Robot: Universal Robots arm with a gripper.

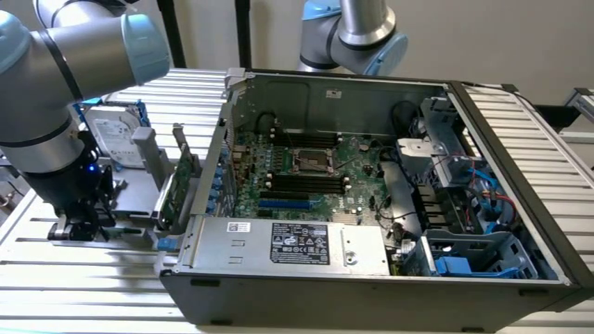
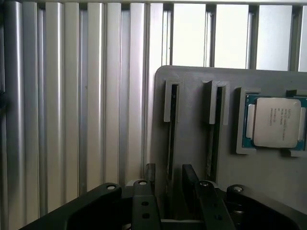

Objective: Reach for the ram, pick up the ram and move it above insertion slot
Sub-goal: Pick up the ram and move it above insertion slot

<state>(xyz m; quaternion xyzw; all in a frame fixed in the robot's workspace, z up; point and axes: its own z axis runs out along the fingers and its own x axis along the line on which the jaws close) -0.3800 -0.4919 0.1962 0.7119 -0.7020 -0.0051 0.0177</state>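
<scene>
- While the arm [image 1: 46, 104] stood low at the exterior view's left, outside the open computer case [image 1: 371, 299], the gripper [image 1: 82, 228] hung just over the gray holder plate [image 1: 130, 191] on the slatted table [image 1: 93, 278].
- Wrist view: the gripper [image 2: 169, 167] had its two black fingers [image 2: 150, 184] apart, one on each side of the ram [image 2: 171, 139]. A gap showed on both sides, and no contact was seen.
- The ram stood on its edge in a slotted holder of the gray plate [image 2: 192, 96]. It was seen edge-on as a thin dark strip that ran down between the fingers.
- A second thin strip [image 2: 214, 139] stood in the neighbouring holder, just beside the first. What it was could not be told.
- A processor chip [image 2: 273, 122] lay flat in a recess of the same plate, on the far side of the second strip from the ram.
- The insertion slot [image 1: 302, 184] was one of several parallel black sockets on the board inside the case. It lay between the silver processor socket [image 1: 311, 161] and a blue slot [image 1: 283, 205], well apart from the gripper.
- A hard drive [image 1: 116, 132] and an upright green card [image 1: 186, 177] stood on the holder, between the arm and the case wall.
</scene>
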